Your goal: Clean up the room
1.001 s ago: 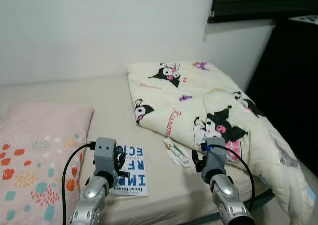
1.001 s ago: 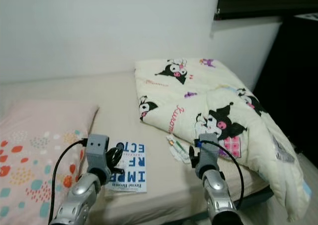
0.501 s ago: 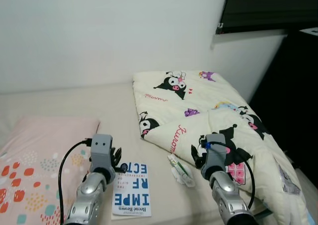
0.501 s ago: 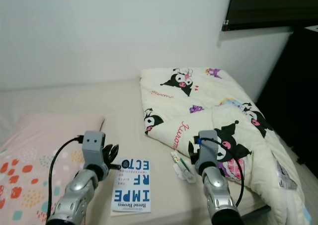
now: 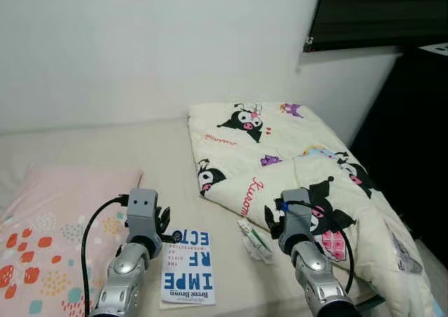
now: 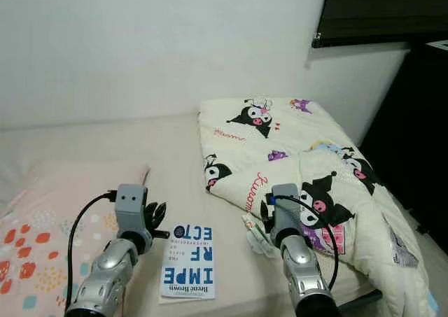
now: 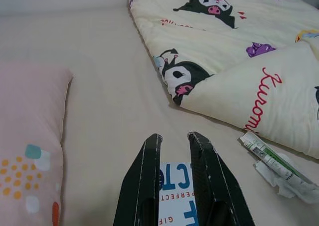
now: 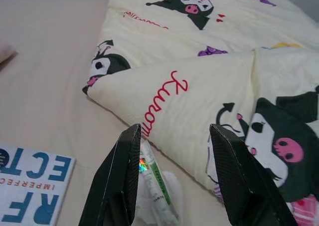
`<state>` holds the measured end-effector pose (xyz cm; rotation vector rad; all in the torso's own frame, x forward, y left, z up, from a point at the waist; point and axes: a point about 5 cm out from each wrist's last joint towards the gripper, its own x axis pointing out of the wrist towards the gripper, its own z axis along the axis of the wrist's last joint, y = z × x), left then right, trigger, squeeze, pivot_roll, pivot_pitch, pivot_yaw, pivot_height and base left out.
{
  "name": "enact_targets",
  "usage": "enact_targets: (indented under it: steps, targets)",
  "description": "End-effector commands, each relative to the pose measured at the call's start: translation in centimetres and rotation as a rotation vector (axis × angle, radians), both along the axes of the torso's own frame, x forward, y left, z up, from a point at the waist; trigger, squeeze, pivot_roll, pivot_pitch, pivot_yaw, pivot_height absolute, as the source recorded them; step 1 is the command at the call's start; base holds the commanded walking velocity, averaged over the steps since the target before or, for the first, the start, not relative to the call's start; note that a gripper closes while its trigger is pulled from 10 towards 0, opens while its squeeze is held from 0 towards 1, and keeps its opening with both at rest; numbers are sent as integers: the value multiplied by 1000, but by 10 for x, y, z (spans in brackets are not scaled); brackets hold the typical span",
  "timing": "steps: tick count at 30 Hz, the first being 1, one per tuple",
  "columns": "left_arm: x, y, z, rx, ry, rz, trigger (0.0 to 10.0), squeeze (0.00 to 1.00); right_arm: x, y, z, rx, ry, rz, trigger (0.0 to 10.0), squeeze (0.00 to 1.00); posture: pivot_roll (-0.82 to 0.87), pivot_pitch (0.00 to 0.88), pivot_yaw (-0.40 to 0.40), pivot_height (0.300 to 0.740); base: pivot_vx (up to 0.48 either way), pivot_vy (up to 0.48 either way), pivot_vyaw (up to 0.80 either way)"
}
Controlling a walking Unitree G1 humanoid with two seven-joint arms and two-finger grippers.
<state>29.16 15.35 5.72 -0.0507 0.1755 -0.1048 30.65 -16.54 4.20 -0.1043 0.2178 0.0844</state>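
A beige bed point(image 5: 105, 145) stretches along a plain white wall and carries everything in the scene. On its right half lies a cream quilt point(image 5: 294, 156), loosely folded and printed with black-and-pink cartoon characters; red script on its near fold seems to read "Kuromi". On the bed's left side rests a pale pink pillow point(image 5: 42, 226) dotted with orange, teal and yellow shapes. Both silver arms reach forward side by side, well above the bed's near edge, each with a black cable looping off its wrist. The left end effector point(image 7: 174, 151) hovers well above the far end of a white book point(image 5: 187, 268), its two black fingers nearly parallel with a narrow gap between them, gripping nothing. The right end effector point(image 8: 174, 151) hovers over the quilt's near edge, fingers spread wide and empty. The book lies flat between the arms, its big blue letters upside down to the robot: "IMPE", "RF", "ECT", with "Brené Brown" in small print. Just beside the quilt's edge, near the right end effector, a small green-and-white tube point(image 8: 157, 178) rests on crumpled white tissue point(image 5: 255, 245); its print is too small to read.
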Motion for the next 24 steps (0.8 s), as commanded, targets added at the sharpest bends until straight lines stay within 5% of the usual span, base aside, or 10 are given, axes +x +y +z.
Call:
enact_targets:
  steps: [1,24]
  targets:
    - [-3,1,-4,8,10,5,10000,0,1,2,0,-2,4,16,10000,0,6,18,-51,740,0,0,0]
    - [-3,-3,-6,14,27,-59,10000,0,0,8,-1,7,5,31,10000,0,14,10,-39,740,0,0,730]
